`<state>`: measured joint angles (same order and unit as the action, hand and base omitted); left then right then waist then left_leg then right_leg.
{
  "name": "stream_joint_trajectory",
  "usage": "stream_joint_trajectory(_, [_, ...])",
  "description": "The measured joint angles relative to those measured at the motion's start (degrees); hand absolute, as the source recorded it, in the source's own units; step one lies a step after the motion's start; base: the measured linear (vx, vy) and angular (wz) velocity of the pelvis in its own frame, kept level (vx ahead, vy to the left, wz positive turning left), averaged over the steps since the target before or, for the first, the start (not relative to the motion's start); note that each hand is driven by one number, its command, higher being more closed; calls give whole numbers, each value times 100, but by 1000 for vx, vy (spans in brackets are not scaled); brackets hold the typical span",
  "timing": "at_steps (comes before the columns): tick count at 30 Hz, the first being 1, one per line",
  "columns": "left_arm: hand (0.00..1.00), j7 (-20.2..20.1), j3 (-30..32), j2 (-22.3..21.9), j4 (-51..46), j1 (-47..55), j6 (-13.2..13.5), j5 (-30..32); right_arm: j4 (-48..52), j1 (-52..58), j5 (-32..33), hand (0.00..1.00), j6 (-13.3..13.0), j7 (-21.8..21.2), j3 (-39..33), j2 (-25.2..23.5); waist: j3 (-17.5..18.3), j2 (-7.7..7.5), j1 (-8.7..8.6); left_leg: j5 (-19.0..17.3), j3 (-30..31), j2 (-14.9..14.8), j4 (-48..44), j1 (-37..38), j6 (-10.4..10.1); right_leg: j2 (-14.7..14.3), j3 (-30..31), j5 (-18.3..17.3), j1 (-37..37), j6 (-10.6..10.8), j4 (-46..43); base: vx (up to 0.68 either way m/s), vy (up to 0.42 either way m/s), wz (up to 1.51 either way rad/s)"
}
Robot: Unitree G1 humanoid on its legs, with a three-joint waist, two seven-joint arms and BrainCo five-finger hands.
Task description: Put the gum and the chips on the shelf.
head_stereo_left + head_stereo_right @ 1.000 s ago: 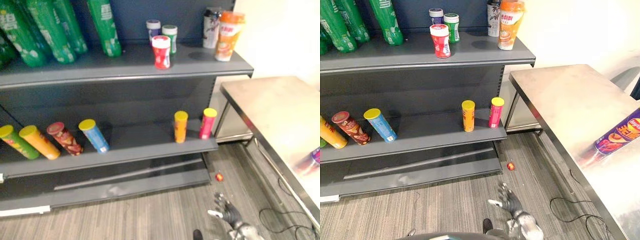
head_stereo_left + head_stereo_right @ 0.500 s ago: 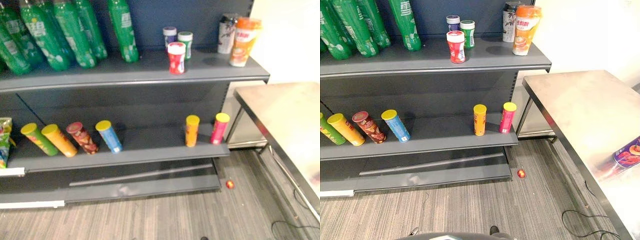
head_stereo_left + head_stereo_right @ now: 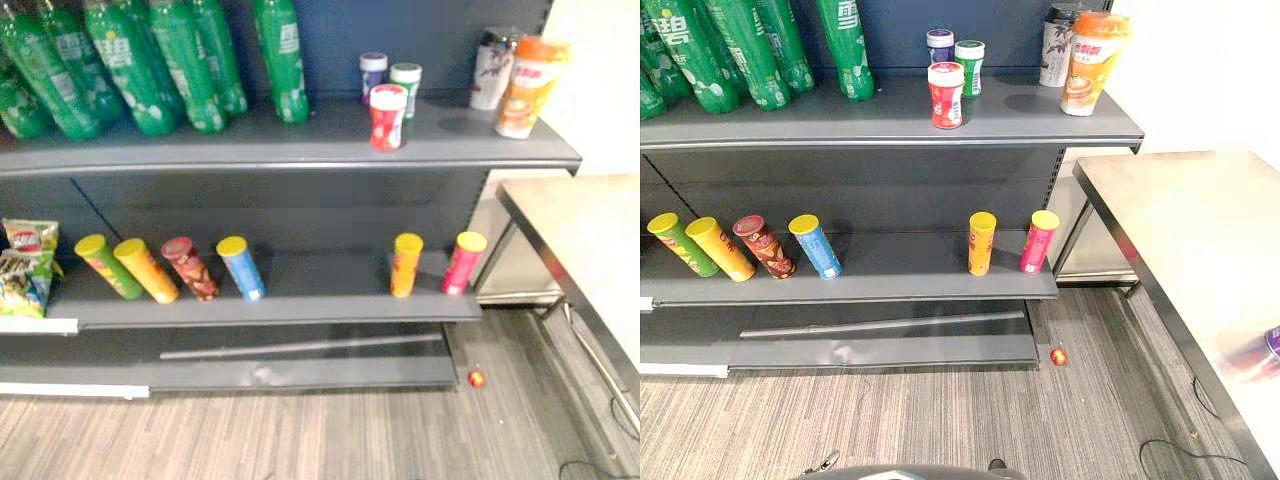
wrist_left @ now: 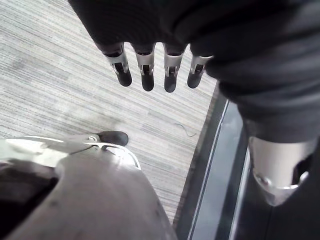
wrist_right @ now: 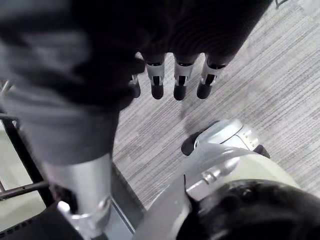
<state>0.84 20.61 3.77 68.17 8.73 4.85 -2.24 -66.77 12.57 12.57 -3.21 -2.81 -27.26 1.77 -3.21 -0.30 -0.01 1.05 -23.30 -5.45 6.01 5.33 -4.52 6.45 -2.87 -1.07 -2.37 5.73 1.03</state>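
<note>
Three gum bottles stand on the top shelf point(image 3: 890, 125): a red one point(image 3: 945, 95) in front, a purple-lidded one point(image 3: 939, 45) and a green one point(image 3: 969, 66) behind. On the lower shelf an orange chips can point(image 3: 981, 243) and a pink one point(image 3: 1039, 241) stand upright. Green point(image 3: 682, 244), yellow point(image 3: 720, 249), red point(image 3: 764, 246) and blue point(image 3: 816, 246) cans lean further left. A purple chips can point(image 3: 1272, 343) stands on the steel table point(image 3: 1180, 230). My left hand point(image 4: 145, 75) hangs over the floor, open and holding nothing. My right hand point(image 5: 180, 82) hangs the same way.
Green bottles point(image 3: 150, 60) fill the top shelf's left part. An orange cup point(image 3: 1084, 63) and a dark can point(image 3: 1056, 45) stand at its right end. Chip bags point(image 3: 25, 265) sit at the lower shelf's left end. A small red thing point(image 3: 1058, 356) lies on the floor.
The camera has turned left, so the shelf sits further right in the picture and the table is cut off. My right hand, low in the eye views a second ago, has left them.
</note>
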Motion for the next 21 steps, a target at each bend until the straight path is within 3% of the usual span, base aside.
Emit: stream_joint_trajectory(21, [0,-148,-505,116,10,1,11,-431,-168,-180,132,0,-7,-19,-114,12,-118,-37,21,-30,231,-8,-1,77,-38,-4,-266,-95,-182,32,53,18,-4,6])
